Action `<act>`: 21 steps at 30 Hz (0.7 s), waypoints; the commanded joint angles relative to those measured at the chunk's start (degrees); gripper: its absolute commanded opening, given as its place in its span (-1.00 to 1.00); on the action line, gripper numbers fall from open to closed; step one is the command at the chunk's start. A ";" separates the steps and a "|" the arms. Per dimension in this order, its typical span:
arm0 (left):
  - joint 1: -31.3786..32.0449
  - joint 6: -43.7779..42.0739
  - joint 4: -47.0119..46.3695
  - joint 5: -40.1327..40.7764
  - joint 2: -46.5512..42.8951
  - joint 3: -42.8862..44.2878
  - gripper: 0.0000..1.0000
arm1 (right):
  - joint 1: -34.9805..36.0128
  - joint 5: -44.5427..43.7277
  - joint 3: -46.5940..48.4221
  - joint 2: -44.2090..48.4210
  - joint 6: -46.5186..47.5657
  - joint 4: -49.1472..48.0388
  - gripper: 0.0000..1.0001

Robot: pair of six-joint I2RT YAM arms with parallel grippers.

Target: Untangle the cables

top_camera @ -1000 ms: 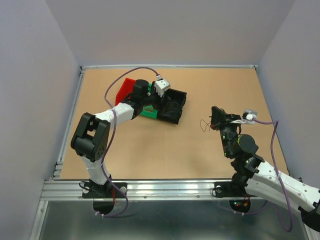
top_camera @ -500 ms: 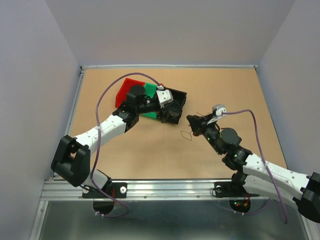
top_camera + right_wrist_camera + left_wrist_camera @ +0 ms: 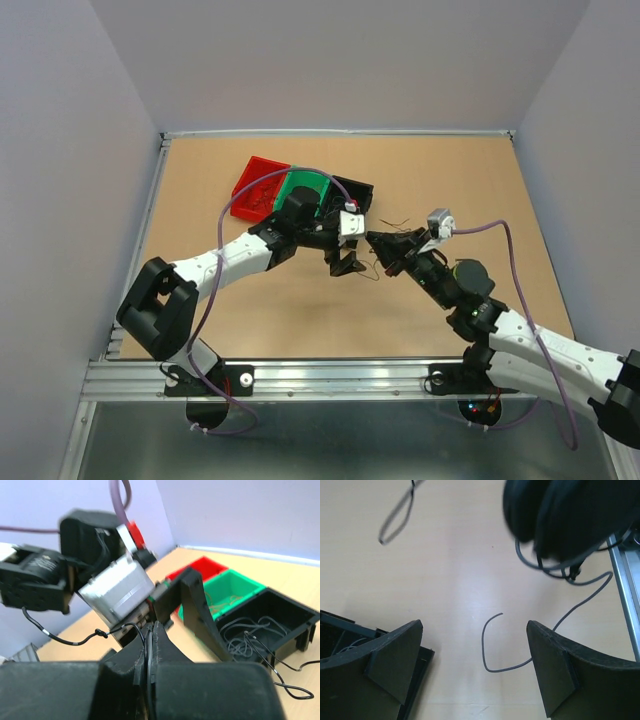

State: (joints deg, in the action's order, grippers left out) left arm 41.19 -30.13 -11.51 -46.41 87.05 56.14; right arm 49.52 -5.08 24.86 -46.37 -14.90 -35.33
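My right gripper (image 3: pixel 381 248) is shut on a thin dark cable (image 3: pixel 75 641) and holds it above the table centre; in the right wrist view (image 3: pixel 153 628) the strand runs between the pressed fingers and out to the left, with a small knot. My left gripper (image 3: pixel 347 264) is open and empty, right beside the right one. In the left wrist view (image 3: pixel 474 626) a curled end of the dark cable (image 3: pixel 486 652) hangs between the two spread fingers (image 3: pixel 395 660) without touching them. Another thin loop (image 3: pixel 396 522) shows at the top left. Another end of the held cable sticks out behind the right gripper.
A red bin (image 3: pixel 258 178), a green bin (image 3: pixel 303 186) and a black bin (image 3: pixel 357 189) stand together behind the left arm. The black bin (image 3: pixel 272 622) holds several dark wires; the green bin (image 3: pixel 231 587) holds brownish ones. The black bin's corner (image 3: pixel 340 627) is beside my left finger.
My left gripper has come away from the bins to the table centre, next to the right gripper. My right gripper has moved left with the cable, from the right side to the centre.
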 commanded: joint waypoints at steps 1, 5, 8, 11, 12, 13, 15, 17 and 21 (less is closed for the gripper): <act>0.38 -1.51 1.75 -4.91 -0.39 3.62 0.95 | 0.14 -1.15 -1.13 3.12 1.01 -6.41 -0.99; 0.38 -2.21 4.12 -8.07 -0.39 4.33 0.95 | 0.14 -3.79 -2.62 5.23 0.83 -7.38 -0.99; 0.29 -2.39 4.83 -9.05 -0.91 4.68 0.95 | 0.14 -6.34 -3.42 6.03 0.40 -7.73 -0.99; 0.29 -2.21 4.83 -9.49 -1.70 4.50 0.95 | 0.05 -8.27 -3.86 6.82 0.31 -7.73 -0.99; 0.29 -2.21 4.83 -9.57 -1.88 4.50 0.95 | 0.05 -8.63 -3.94 7.08 0.31 -7.73 -0.99; 0.38 -2.04 4.83 -9.66 -2.14 4.50 0.95 | 0.05 -8.89 -4.03 7.08 0.22 -7.73 -0.99; 0.30 -1.95 4.39 -9.92 -2.41 4.24 0.95 | 0.14 -8.81 -3.94 6.99 0.04 -7.73 -0.99; 0.38 -0.20 2.90 -10.36 -2.32 3.28 0.95 | 0.14 -8.46 -3.77 6.65 0.13 -7.73 -0.99; 0.91 1.56 -0.53 -8.26 -1.79 2.48 0.98 | 0.05 -7.84 -3.68 6.12 -0.22 -7.91 -0.99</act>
State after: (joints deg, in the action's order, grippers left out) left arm 41.32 -30.55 -7.97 -54.24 87.42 58.63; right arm 49.52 -12.29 21.54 -40.16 -14.96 -39.53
